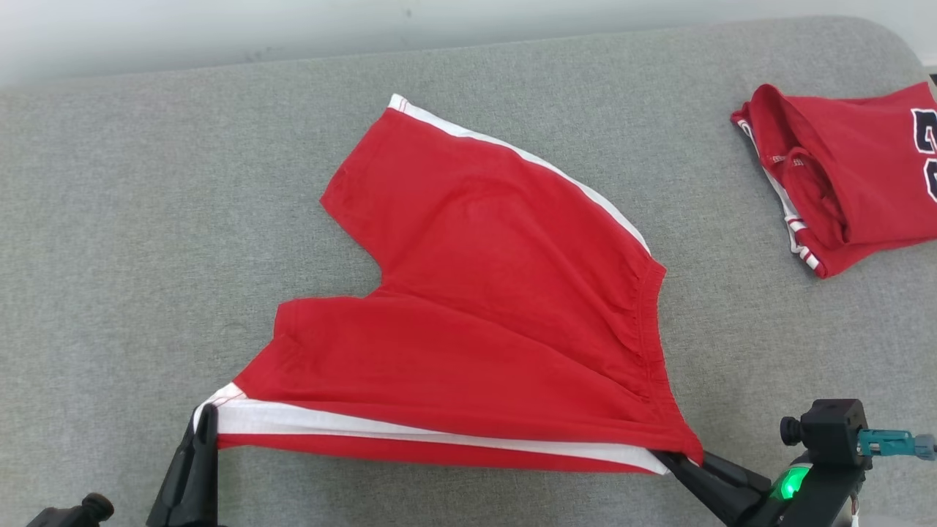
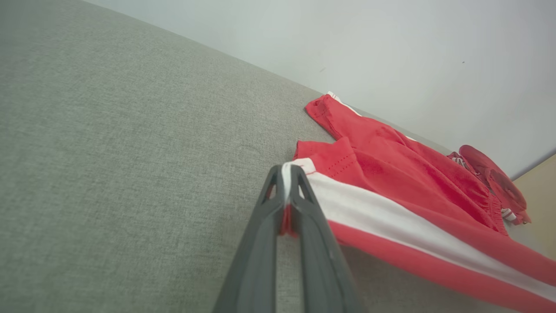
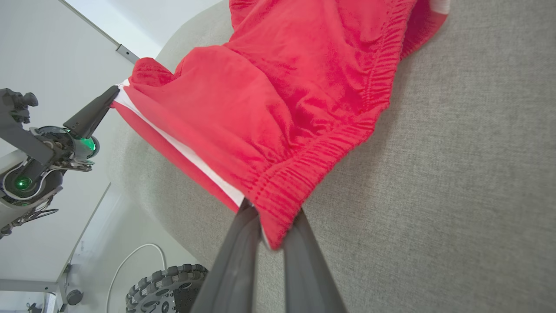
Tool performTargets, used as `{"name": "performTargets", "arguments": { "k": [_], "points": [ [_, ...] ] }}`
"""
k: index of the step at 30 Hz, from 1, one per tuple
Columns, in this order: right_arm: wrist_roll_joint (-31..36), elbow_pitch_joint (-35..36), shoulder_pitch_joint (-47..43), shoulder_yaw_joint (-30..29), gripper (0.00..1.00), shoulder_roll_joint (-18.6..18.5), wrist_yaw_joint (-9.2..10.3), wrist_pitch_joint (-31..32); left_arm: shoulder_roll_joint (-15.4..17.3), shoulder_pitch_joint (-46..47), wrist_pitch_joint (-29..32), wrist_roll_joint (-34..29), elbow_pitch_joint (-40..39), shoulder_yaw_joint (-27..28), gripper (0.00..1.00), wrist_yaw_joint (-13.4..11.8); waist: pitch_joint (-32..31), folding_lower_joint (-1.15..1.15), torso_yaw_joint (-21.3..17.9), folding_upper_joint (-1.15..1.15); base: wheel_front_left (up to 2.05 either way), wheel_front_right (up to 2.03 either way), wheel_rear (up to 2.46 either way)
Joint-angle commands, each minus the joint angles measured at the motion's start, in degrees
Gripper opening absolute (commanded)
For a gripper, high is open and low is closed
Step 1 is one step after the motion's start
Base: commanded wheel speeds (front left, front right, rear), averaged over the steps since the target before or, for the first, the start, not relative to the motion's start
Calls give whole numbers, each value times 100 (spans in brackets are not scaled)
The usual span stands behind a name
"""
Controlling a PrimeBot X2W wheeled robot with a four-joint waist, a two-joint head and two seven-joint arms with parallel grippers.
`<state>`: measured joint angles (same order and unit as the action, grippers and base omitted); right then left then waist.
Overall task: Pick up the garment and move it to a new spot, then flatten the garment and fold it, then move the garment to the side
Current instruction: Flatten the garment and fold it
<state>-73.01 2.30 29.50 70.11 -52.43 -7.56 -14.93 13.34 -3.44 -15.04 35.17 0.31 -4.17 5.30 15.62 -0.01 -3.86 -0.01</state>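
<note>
Red shorts [image 1: 476,293] with a white side stripe lie spread on the grey cloth-covered tabletop [image 1: 146,219], waistband toward the robot's right and leg hems toward its left, the near edge pulled taut and lifted. Left jaws are pinched shut on the near hem corner (right on the white stripe); right jaws are clamped shut on the near waistband corner. Well apart, at the far right, sits another red garment [image 1: 849,176] with dark numerals

Soft, even brightness is seen throughout; faint shadow is cast under the garment [image 1: 483,307]; wrist views are warped at the edges
</note>
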Motion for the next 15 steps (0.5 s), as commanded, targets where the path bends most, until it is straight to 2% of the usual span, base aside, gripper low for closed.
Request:
{"name": "performTargets", "arguments": {
  "k": [1,6,10,15],
  "points": [
    [38,-50,-136,-140,0,-23,18,-28,0,8,-16,-64,47,145,0,30,-26,1,19,1,0,0,0],
    [99,-45,-252,-606,0,222,18,-29,187,540,-16,-301,3,108,0,139,58,1,-37,1,0,0,0],
    [153,-35,-128,-988,0,450,18,-29,576,1401,165,-411,-33,-80,0,184,256,1,-193,1,0,0,0],
    [71,-184,187,-1360,0,891,18,2,1083,2819,782,-514,176,-446,0,201,707,1,-532,1,0,0,0]
  ]
}}
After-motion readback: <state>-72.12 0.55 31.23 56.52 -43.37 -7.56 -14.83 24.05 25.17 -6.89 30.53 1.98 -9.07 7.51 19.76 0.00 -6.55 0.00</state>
